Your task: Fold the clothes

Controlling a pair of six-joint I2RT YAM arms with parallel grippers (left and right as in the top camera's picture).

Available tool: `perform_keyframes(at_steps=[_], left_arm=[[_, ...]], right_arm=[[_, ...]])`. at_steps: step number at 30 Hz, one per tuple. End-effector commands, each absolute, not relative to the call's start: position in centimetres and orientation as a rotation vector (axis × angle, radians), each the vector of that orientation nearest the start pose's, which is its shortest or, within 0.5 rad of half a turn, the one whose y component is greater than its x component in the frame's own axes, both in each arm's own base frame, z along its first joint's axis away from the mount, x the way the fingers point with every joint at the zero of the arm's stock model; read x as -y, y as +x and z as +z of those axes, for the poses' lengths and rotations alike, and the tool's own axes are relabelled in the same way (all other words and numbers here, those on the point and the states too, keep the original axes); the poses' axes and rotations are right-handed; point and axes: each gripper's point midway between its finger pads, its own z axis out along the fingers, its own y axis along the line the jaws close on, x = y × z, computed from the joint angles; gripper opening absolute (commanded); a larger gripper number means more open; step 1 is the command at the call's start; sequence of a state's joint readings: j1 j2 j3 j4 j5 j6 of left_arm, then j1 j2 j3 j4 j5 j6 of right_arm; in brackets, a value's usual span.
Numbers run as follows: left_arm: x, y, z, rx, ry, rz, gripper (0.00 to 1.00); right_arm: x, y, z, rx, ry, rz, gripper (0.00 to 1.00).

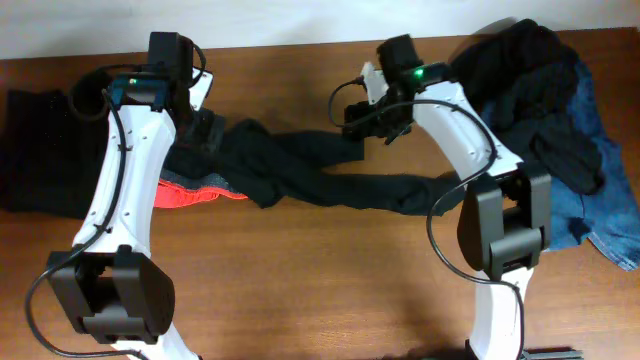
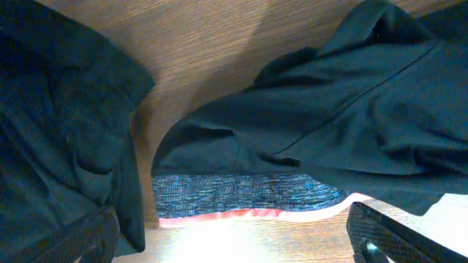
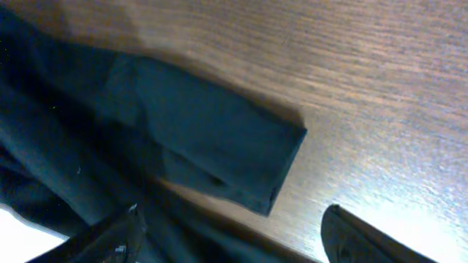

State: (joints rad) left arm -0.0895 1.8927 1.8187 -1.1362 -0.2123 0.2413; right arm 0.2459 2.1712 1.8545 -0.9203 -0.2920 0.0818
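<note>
- Warm brown wood makes up the table (image 1: 300,290), and the clothes lie strewn across its far half. We judge none of them is neatly folded yet.
- A pair of black trousers (image 1: 330,182) stretches, twisted, across the middle. One bunched end lies over a red-and-grey piece (image 1: 190,192), and one leg ends in a flat hem (image 3: 281,168) on bare wood.
- To the right, a dark heap (image 1: 520,70) sits on blue denim jeans (image 1: 600,200). Another dark garment (image 1: 35,150) lies at the left edge.
- The left gripper (image 2: 234,245) hangs over the bunched end with its jaws spread wide and nothing between them.
- The right gripper (image 3: 230,237) hovers just beside the leg hem, jaws also apart and holding nothing. (We cannot tell whether the lower fingertip touches the cloth.)
- We expect the trousers to be light, limp and thin. They should drape and slide easily on the smooth wood, and a pinch may gather more than one layer.
- The hem looks like the best hold for the right jaws, since it is a doubled, firmer edge lying flat and clear of other fabric.
- For the left, we would take the outer edge of the bunched end and keep clear of the knit piece beneath, which could come up with it.
- The denim will likely be heavier and stiffer and hold a crease better.
</note>
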Motion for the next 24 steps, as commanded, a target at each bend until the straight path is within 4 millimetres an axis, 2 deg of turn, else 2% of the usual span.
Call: perform_keyframes(at_steps=[1,7,12,17,24], left_arm=[[0.6,44.0,18.7,-2.730,0.389,0.309,0.99],[1.1,44.0,18.6,-2.730,0.397,0.269,0.99],[1.1,44.3,18.7,-2.717,0.393,0.269,0.99],[1.1,44.5,18.8,-2.712,0.392,0.269,0.99],[1.1,44.5,18.8,-2.709,0.392,0.269,0.99]], right_arm=[[-16.4,47.7,7.7,-2.823,-0.133,0.399,0.81],[-16.5,47.8,5.7,-2.868,0.004,0.410,0.66],[-16.8,47.7,4.6,-2.885,-0.003,0.406,0.62],[-17.0,47.8,3.8,-2.892,0.046,0.393,0.49],[-17.3,47.5,2.2,-2.925,0.096,0.386,0.45]])
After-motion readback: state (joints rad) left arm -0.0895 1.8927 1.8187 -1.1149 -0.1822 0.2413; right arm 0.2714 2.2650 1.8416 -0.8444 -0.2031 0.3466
